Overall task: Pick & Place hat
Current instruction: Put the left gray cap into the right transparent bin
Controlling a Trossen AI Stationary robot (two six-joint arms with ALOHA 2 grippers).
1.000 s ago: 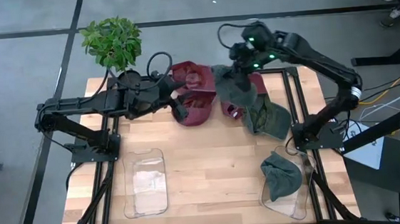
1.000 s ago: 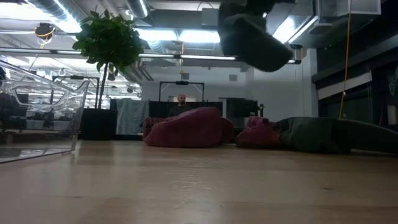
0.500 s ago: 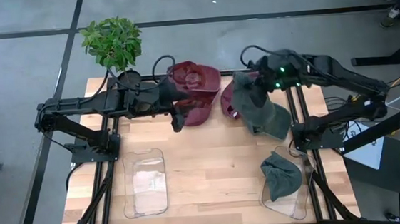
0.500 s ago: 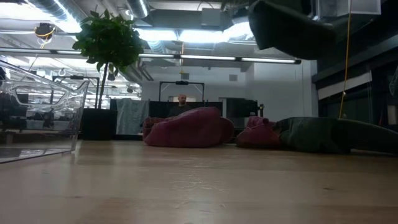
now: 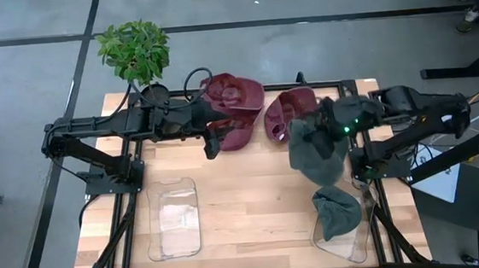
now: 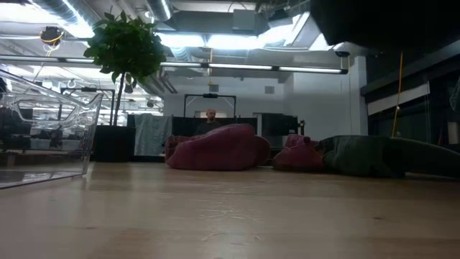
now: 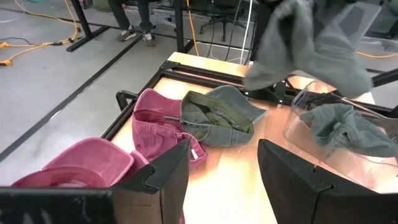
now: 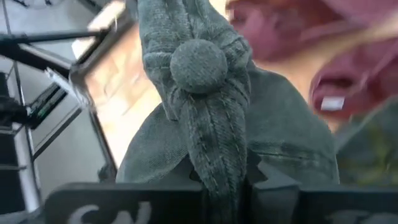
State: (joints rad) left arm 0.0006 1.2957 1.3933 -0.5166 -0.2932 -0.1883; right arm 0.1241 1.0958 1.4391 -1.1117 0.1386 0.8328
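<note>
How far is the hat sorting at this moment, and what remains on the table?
Done: one green hat lies in the clear bin on the right. In hand: the right end effector is shut on a second green hat, held in the air above the table. Left: three red hats and another green hat lie on the table; the clear bin on the left looks empty. The left end effector waits open by the red hats.

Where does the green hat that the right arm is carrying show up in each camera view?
High view: green hat hangs from the right gripper, above the right clear bin.
Low view: dark mass at the top right, apparently it.
Left wrist view: top, right of centre.
Right wrist view: fills the centre.
Shared landmark: maroon hat.
</note>
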